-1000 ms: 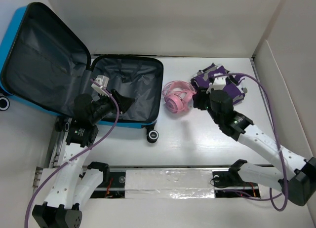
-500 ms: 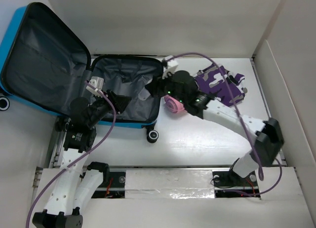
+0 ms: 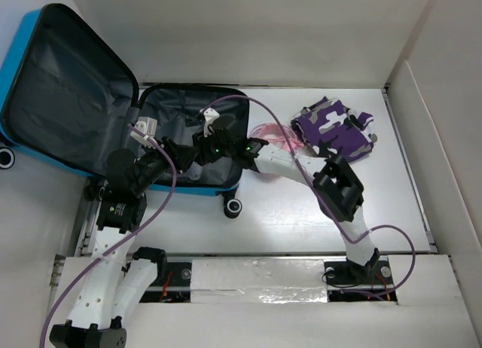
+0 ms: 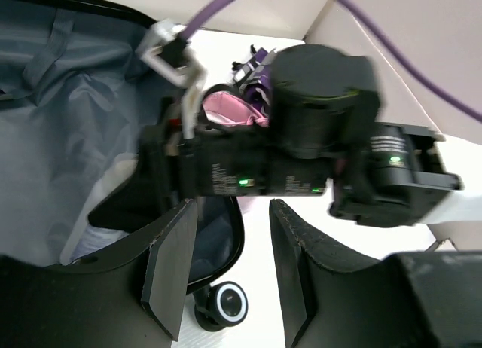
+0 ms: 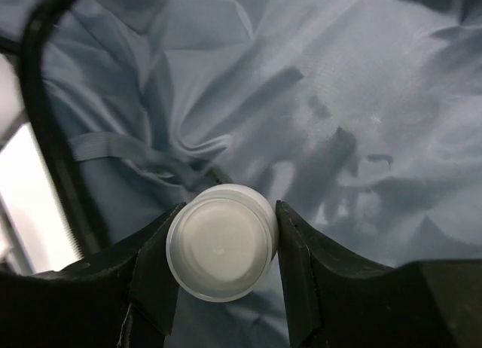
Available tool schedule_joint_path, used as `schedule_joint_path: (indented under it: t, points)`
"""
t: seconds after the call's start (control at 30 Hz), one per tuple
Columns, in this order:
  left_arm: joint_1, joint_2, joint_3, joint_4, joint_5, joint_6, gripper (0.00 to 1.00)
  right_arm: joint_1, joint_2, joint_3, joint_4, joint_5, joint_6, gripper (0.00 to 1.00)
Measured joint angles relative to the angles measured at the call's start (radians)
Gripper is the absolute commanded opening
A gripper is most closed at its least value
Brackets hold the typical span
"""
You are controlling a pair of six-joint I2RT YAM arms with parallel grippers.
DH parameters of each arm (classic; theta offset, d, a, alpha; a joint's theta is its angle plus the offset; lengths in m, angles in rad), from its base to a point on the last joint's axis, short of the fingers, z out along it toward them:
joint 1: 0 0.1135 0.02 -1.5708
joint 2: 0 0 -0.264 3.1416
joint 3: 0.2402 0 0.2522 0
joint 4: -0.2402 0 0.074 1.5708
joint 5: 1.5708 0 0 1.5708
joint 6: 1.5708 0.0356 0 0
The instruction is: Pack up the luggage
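Our right gripper squeezes a white jar, its round top facing the wrist camera. The open blue suitcase lies right under the jar, grey lining close below. Our left gripper sits partly open and holds nothing, by the suitcase's near edge.

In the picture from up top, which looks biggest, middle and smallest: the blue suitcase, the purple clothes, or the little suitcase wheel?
1. blue suitcase, the biggest, lying open
2. purple clothes, clearly smaller
3. suitcase wheel, by far the smallest
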Motion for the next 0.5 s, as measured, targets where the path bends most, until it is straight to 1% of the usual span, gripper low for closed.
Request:
schedule_joint_path:
  t: [0.07,0.17,0.2,0.27,0.3,0.4,0.5]
  points:
    - [0.0,0.0,0.0,0.0,0.0,0.0,0.41,0.0,0.051,0.06,-0.034,-0.003,-0.007,0.29]
    - [0.005,0.001,0.0,0.0,0.001,0.0,0.41,0.0,0.131,0.165,-0.066,0.01,-0.019,0.39]
    - [0.007,0.002,0.0,0.0,0.0,0.0,0.41,-0.003,0.146,0.185,-0.07,0.016,-0.023,0.46]
    - [0.014,0.005,0.0,0.0,0.001,0.0,0.41,-0.008,0.162,0.207,-0.082,0.031,-0.025,0.56]
    - [0.017,0.006,0.0,0.0,0.001,0.0,0.41,-0.01,0.163,0.213,-0.089,0.039,-0.024,0.65]
    - [0.02,0.009,0.0,0.0,0.001,0.0,0.41,-0.025,0.163,0.234,-0.086,0.063,-0.023,0.82]
    - [0.021,0.01,0.0,0.0,0.005,0.0,0.41,-0.052,0.148,0.251,-0.081,0.071,-0.024,0.86]
